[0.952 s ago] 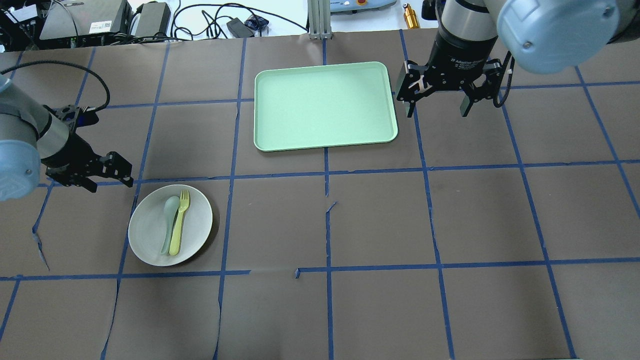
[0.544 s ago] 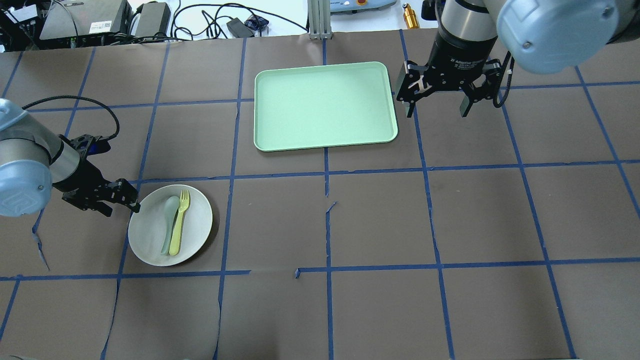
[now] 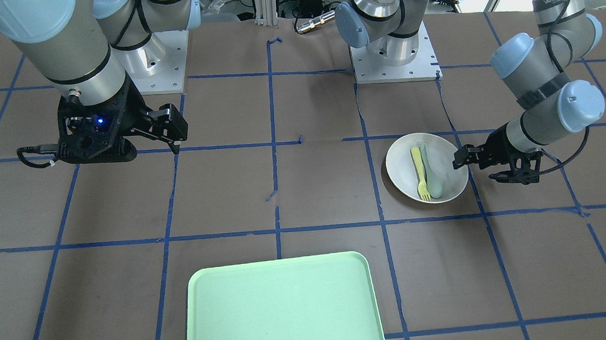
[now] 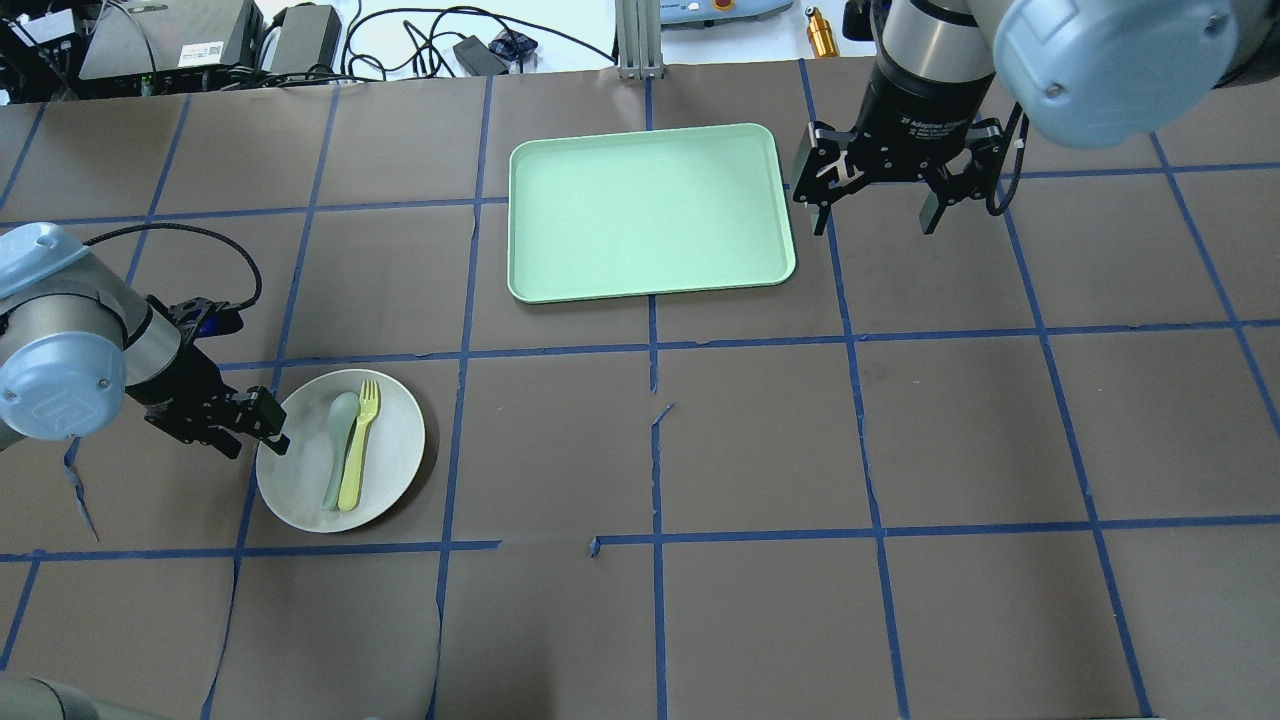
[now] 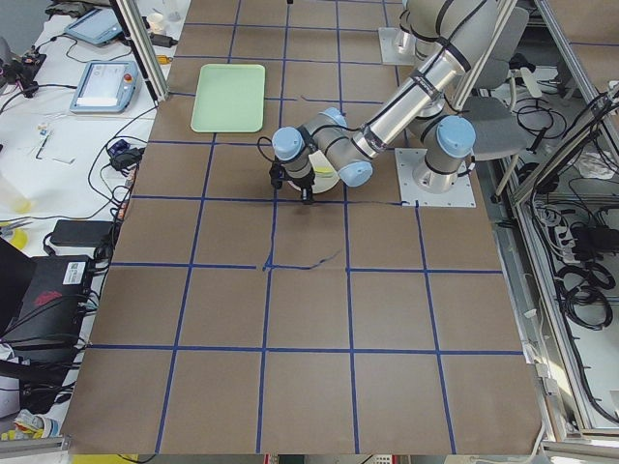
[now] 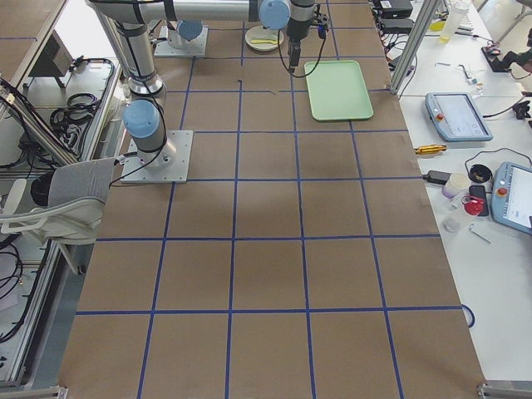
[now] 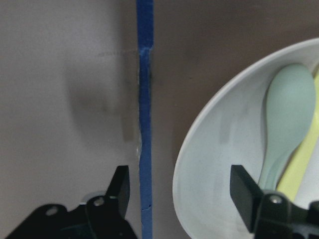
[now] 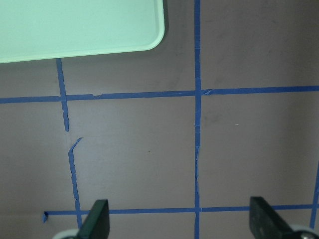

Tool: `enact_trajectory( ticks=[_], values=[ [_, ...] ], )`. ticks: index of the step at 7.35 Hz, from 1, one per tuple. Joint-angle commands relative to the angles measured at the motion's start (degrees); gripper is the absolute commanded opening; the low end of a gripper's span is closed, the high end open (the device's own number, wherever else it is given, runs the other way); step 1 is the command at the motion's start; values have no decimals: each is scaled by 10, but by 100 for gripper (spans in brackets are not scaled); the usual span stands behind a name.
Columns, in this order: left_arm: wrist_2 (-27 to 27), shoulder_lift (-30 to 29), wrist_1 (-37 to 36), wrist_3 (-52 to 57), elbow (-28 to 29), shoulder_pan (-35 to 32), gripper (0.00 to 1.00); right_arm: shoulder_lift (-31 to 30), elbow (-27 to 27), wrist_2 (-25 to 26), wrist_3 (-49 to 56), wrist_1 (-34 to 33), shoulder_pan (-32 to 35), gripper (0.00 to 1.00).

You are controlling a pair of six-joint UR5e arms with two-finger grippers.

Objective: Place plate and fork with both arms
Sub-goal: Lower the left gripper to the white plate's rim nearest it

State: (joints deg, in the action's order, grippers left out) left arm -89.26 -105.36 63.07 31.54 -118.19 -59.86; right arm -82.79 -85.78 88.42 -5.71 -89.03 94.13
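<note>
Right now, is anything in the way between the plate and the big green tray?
Nothing visible is. Between the plate and the tray there is only bare table with blue tape lines. The spoon and fork lie on the plate.

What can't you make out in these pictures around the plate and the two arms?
- Left wrist view: the plate and fork run off the frame's edges.
- Exterior left view: the left arm hides most of the plate.
- Exterior right view: plate and fork are too small for detail.
- Every view: whether the left end effector touches the plate's rim is unclear.
</note>
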Motion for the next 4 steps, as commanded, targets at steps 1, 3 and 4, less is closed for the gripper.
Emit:
enact_trajectory(
  ticks=[1, 3, 4],
  values=[
    [-2, -11, 0, 6, 0, 0, 38, 0, 0, 0, 0, -1, 0, 100],
    [-12, -10, 0, 25, 8, 0, 0, 0, 0, 1, 1, -1, 0, 100],
    [-7, -8, 2, 26, 12, 0, 0, 0, 1, 2, 2, -1, 0, 100]
  ],
)
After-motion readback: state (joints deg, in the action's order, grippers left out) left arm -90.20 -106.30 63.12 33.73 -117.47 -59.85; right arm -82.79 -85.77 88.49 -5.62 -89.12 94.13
